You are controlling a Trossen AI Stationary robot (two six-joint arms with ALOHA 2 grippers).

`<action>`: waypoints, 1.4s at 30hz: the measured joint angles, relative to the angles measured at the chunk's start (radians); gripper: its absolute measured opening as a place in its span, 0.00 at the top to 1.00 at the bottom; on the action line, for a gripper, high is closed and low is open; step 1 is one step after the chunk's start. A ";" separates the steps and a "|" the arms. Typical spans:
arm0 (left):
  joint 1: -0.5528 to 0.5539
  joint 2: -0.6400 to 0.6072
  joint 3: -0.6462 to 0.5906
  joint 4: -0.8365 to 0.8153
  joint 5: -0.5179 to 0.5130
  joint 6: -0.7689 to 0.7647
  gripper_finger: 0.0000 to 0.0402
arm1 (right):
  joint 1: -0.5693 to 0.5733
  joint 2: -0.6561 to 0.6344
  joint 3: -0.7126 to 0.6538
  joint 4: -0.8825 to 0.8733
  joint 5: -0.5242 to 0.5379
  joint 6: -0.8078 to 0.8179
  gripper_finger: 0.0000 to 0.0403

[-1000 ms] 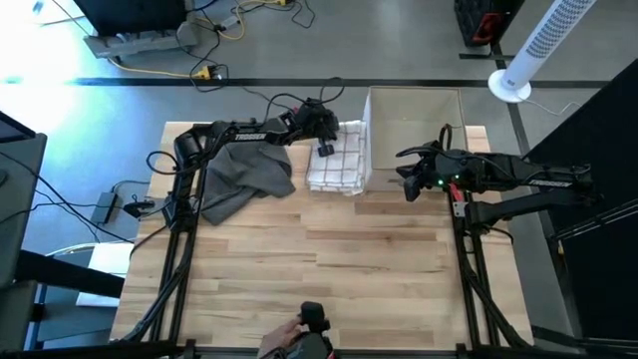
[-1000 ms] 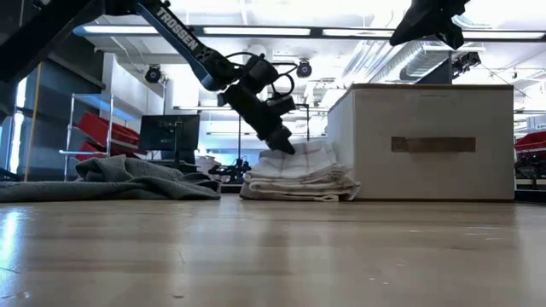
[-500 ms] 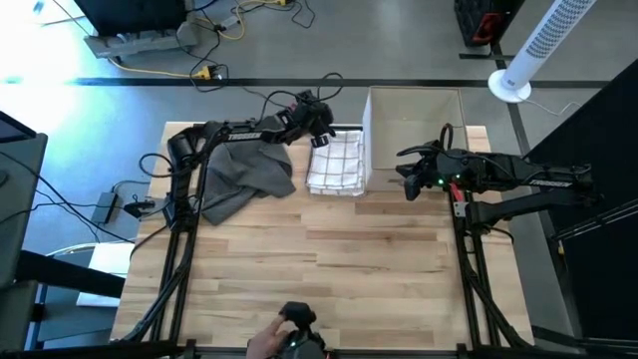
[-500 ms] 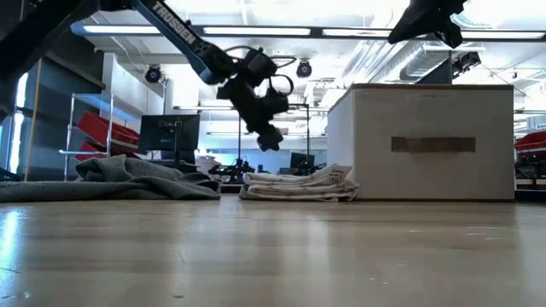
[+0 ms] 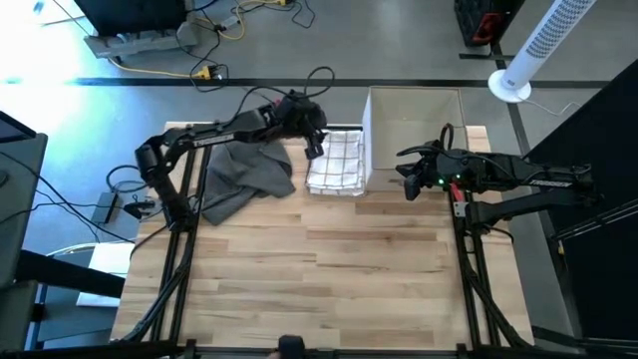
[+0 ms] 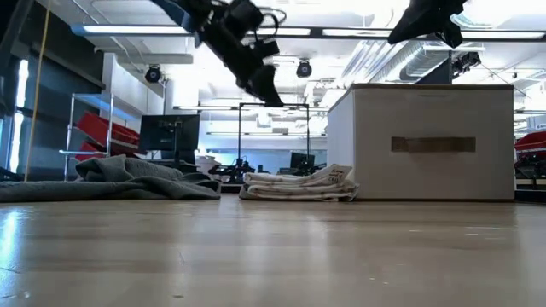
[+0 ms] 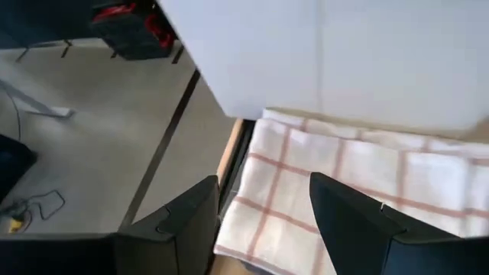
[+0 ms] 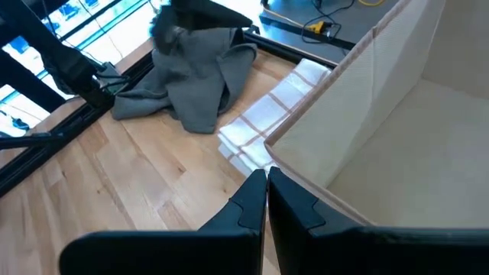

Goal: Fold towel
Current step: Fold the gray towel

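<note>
The folded towel (image 5: 337,162), white with red checks, lies flat on the tabletop (image 5: 329,269) against the box (image 5: 417,120), at the far edge. The left gripper (image 5: 313,143) hangs in the air above the towel's left edge, clear of the cloth; in the low view it sits high over the stack (image 6: 299,184). Its fingers (image 7: 355,221) are spread apart and empty, the towel visible beneath them. The right gripper (image 5: 407,183) hovers beside the box's near left corner, apart from the towel, fingers (image 8: 256,206) pressed together with nothing between them. The box stands open and its inside shows bare walls. A crumpled grey cloth (image 5: 244,175) lies left of the towel.
</note>
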 joint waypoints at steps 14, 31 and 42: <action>-0.132 -0.181 -0.001 -0.615 0.033 -0.161 0.51 | 0.000 0.000 0.000 -0.008 -0.070 -0.031 1.00; -0.041 -0.187 -0.379 -0.358 0.092 -0.201 0.51 | 0.000 0.000 0.000 -0.007 -0.067 -0.132 1.00; -0.046 -0.177 -0.416 -0.339 -0.010 -0.233 0.51 | 0.000 0.000 0.000 -0.007 -0.052 -0.132 1.00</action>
